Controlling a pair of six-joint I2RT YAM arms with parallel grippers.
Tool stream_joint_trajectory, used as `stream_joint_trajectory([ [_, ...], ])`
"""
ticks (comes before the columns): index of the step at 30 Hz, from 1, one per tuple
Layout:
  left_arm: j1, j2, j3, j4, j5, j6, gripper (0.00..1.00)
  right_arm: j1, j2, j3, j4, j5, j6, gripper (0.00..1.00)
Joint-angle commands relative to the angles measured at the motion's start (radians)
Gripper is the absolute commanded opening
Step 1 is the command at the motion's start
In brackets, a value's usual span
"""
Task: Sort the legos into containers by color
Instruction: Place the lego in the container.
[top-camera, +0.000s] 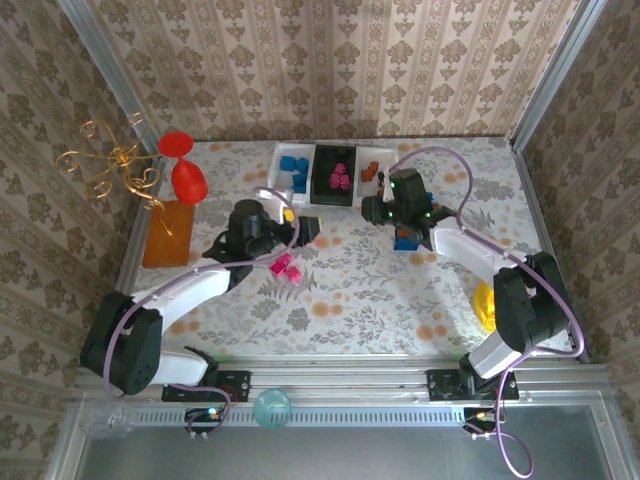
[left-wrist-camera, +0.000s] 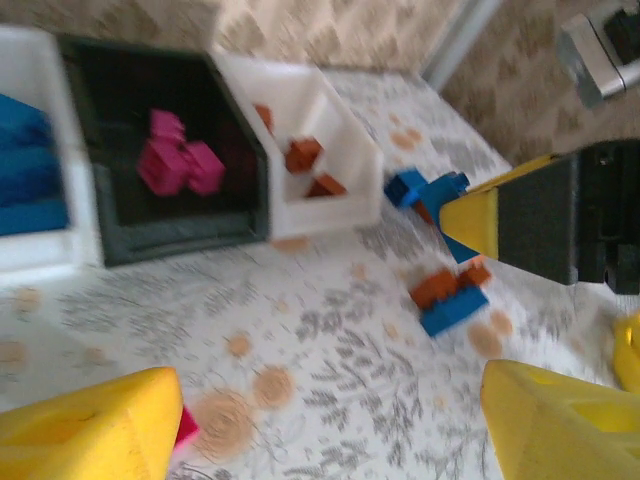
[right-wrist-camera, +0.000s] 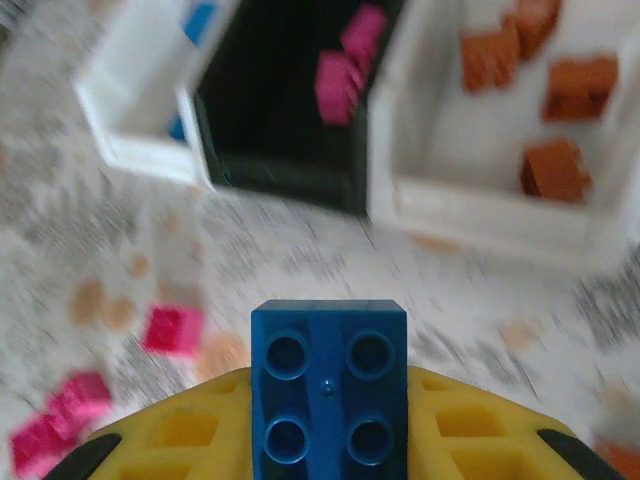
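Observation:
My right gripper (right-wrist-camera: 328, 405) is shut on a blue lego (right-wrist-camera: 328, 375), held between its yellow fingers above the table. In the top view the right gripper (top-camera: 400, 213) hangs just in front of the containers. Three containers stand in a row at the back: a white one with blue legos (top-camera: 292, 170), a black one with pink legos (top-camera: 335, 175) and a white one with orange-brown legos (top-camera: 372, 172). My left gripper (left-wrist-camera: 330, 430) is open over bare tablecloth, with a pink lego (left-wrist-camera: 185, 425) beside its left finger. Orange-brown and blue legos (left-wrist-camera: 450, 295) lie loose on the table.
A few pink legos (top-camera: 285, 266) lie near the left gripper (top-camera: 300, 228). A red goblet (top-camera: 185, 165), a gold wire stand (top-camera: 110, 160) and an orange-brown mat (top-camera: 168, 233) sit at the back left. A yellow object (top-camera: 485, 305) lies by the right arm.

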Motion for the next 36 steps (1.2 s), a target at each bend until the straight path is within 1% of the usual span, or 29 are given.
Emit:
stream_joint_trajectory([
  [1,0.058,-0.035,-0.02,-0.025,0.024,-0.102,0.79,0.013,0.112,0.104,0.07,-0.103,0.071,0.3],
  [4,0.105,-0.062,-0.037,-0.069,0.002,-0.108,0.8,0.031,0.229,0.22,0.132,-0.128,0.13,0.3],
  [7,0.131,-0.089,-0.069,-0.082,-0.006,-0.121,0.8,0.053,0.361,0.354,0.176,-0.141,0.187,0.3],
  [15,0.157,-0.188,-0.143,-0.117,-0.016,-0.135,0.8,0.099,0.694,0.776,0.103,-0.103,0.22,0.32],
  [20,0.157,-0.246,-0.166,-0.153,-0.02,-0.137,0.8,0.108,0.869,1.044,0.016,-0.1,0.231,0.37],
  [22,0.157,-0.266,-0.173,-0.167,-0.024,-0.137,0.8,0.111,0.922,1.148,-0.031,-0.125,0.234,0.43],
  [24,0.157,-0.278,-0.179,-0.176,-0.028,-0.137,0.8,0.11,0.937,1.205,-0.056,-0.151,0.233,0.5],
  [27,0.157,-0.28,-0.181,-0.18,-0.027,-0.135,0.8,0.107,0.893,1.206,-0.075,-0.176,0.207,0.59],
  [30,0.149,-0.271,-0.178,-0.167,-0.011,-0.141,0.8,0.095,0.798,1.123,-0.08,-0.198,0.172,0.64],
  [32,0.129,-0.263,-0.174,-0.147,0.001,-0.135,0.8,0.079,0.705,0.994,-0.046,-0.214,0.149,0.65],
  [35,0.08,-0.246,-0.167,-0.1,0.008,-0.095,0.8,0.048,0.504,0.707,0.027,-0.197,0.11,0.67],
  [36,0.032,-0.235,-0.162,-0.085,0.006,-0.076,0.8,0.035,0.432,0.608,0.041,-0.182,0.092,0.68],
])
